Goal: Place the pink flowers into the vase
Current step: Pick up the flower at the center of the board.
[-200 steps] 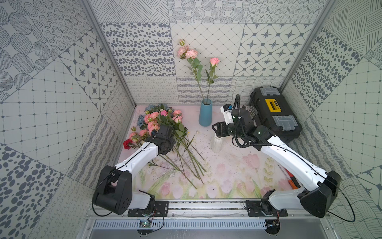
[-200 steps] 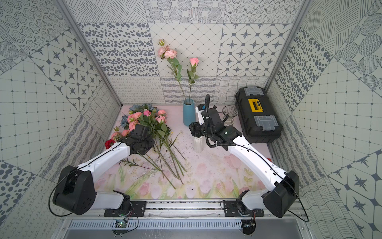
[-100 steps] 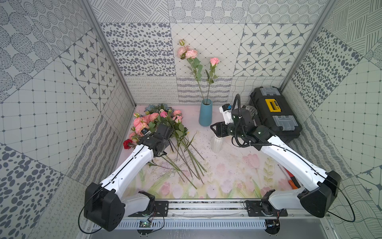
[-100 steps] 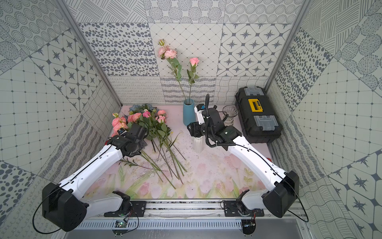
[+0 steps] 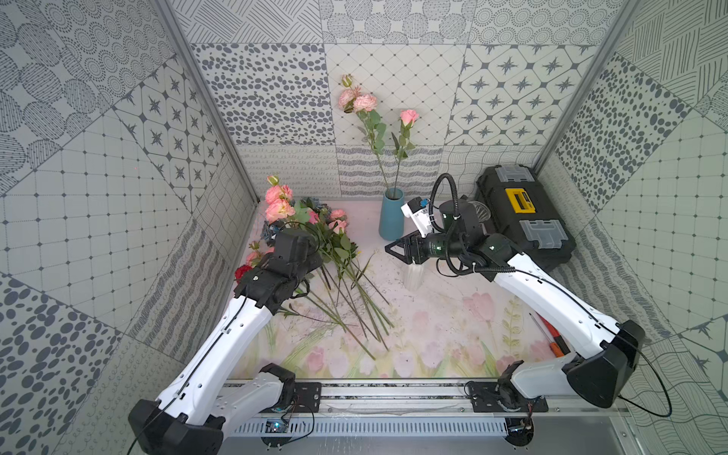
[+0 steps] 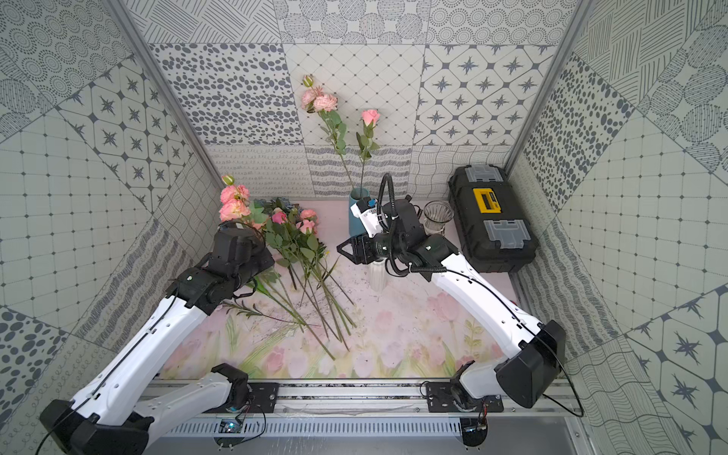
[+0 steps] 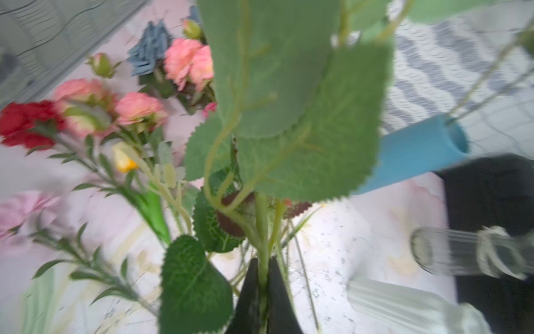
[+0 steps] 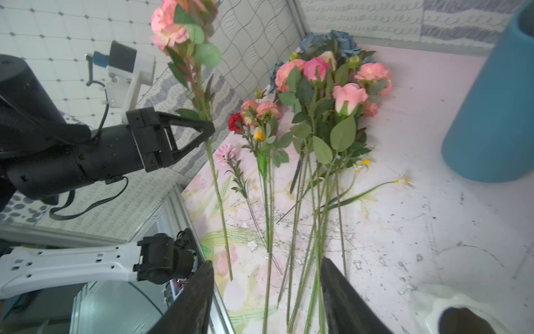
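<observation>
In the vase [image 5: 391, 216] — pink flowers [image 5: 364, 102]

A robot lab booth: patterned panel walls [image 5: 275, 98] enclose a floral mat [image 5: 433, 323], an aluminium mounting rail [image 5: 394, 394] bordering the mat.

Blue cylindrical vase [image 5: 391, 220] stands back-centre on the desk [image 5: 433, 327], two long-stemmed pink flowers [image 5: 364, 103] in it. Left, a heap of loose artificial flowers [image 5: 338, 244], one pink rose stem [image 8: 215, 179] upright at its left side in the left tool [image 8: 210, 129]. Right: clear ribbed glass [image 6: 437, 214], then black plastic toolbox [image 5: 520, 220].
</observation>
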### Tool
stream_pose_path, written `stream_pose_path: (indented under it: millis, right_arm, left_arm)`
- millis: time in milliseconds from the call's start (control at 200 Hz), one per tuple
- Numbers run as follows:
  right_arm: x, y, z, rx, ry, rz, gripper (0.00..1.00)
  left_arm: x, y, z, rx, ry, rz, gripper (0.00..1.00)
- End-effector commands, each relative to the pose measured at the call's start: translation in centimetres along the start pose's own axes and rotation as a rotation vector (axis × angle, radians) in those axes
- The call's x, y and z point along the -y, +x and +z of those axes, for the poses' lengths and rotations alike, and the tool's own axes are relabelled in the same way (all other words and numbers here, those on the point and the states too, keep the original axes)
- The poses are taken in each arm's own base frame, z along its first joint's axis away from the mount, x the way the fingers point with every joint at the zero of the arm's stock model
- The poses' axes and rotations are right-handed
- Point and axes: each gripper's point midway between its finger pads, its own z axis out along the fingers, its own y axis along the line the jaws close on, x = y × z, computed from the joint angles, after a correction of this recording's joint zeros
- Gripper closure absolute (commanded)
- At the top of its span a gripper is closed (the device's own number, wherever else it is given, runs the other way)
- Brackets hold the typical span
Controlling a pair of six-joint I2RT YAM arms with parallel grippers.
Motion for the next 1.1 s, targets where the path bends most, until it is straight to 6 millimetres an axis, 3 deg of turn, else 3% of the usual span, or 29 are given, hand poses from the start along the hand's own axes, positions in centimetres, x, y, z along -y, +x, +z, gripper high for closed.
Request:
stream_pose_path:
  millis: [0,200,400,875,1096]
  right_arm:
    - [-3.4,-1.5,0.6,0.018,-0.182,-0.002,0.42]
    - [-5.4,-2.2,1.8,0.032,-0.291,0.019,0.42]
    - [-5.8,-3.1,2.8,0.062,-0.313,0.018,0.46]
    - [-5.0,-4.5,4.9,0.115,-0.332,0.032,0.56]
    - [-5.0,-4.5,5.1,0.115,-0.347,0.041,0.73]
  left_arm:
    - [10.2,-2.6,-4.3,0.029,0.526,0.133,1.00]
    - [14.8,-2.9,-7.2,-0.011,0.806,0.109,1.00]
    - [17.4,-2.1,-7.5,-0.109,0.949,0.136,1.00]
    - [18.0,-0.5,-7.0,-0.201,0.985,0.185,1.00]
    - [18.0,-0.5,-6.9,-0.203,0.983,0.189,1.00]
